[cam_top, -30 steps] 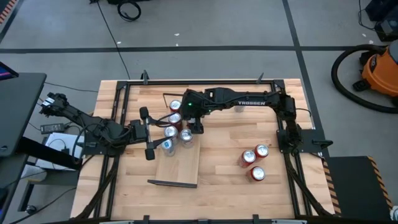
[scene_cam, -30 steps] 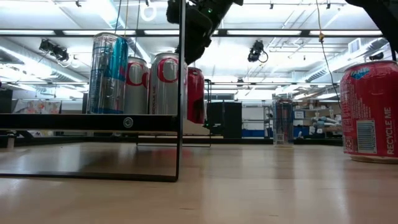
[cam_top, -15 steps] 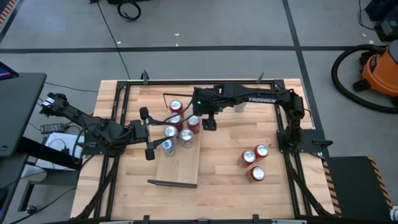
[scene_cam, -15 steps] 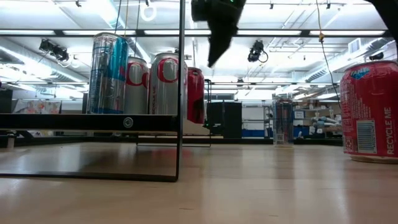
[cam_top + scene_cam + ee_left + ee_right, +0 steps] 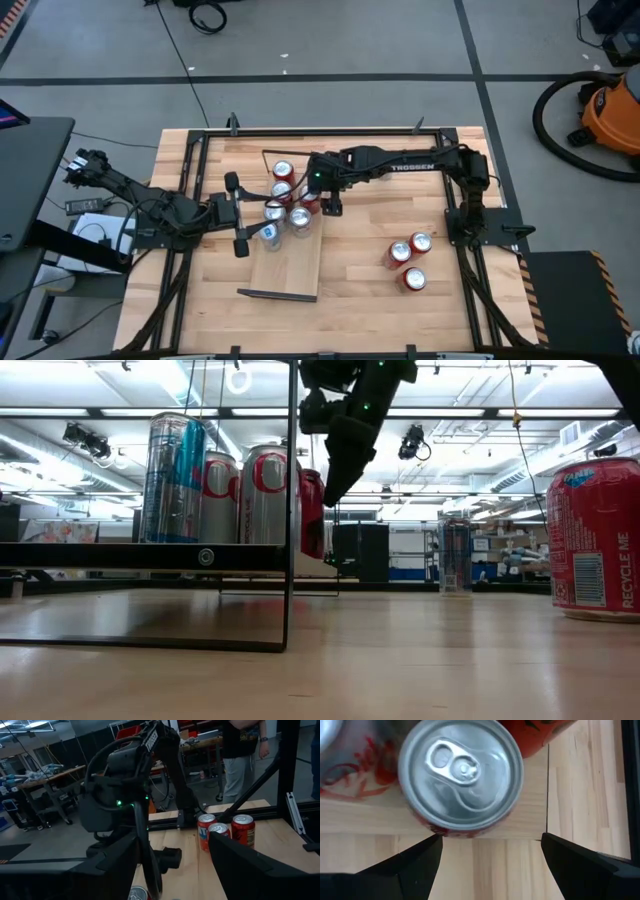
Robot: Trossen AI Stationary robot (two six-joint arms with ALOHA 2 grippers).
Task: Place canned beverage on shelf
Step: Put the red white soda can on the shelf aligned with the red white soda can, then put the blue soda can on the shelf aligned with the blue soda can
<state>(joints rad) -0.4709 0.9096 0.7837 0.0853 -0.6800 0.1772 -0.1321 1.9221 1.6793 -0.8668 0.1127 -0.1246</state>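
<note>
The right claw (image 5: 327, 206) has dropped back over the red can (image 5: 461, 772) on the shelf (image 5: 290, 265) — fingers wide.

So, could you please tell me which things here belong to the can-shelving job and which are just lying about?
Part of the job:
- shelf
- cans on the shelf
- three red cans waiting on the table
- right gripper, open above the shelf's cans
- left gripper, open beside the shelf

Just lying about:
- orange vacuum on the floor
- black cable
- person in the background
</note>
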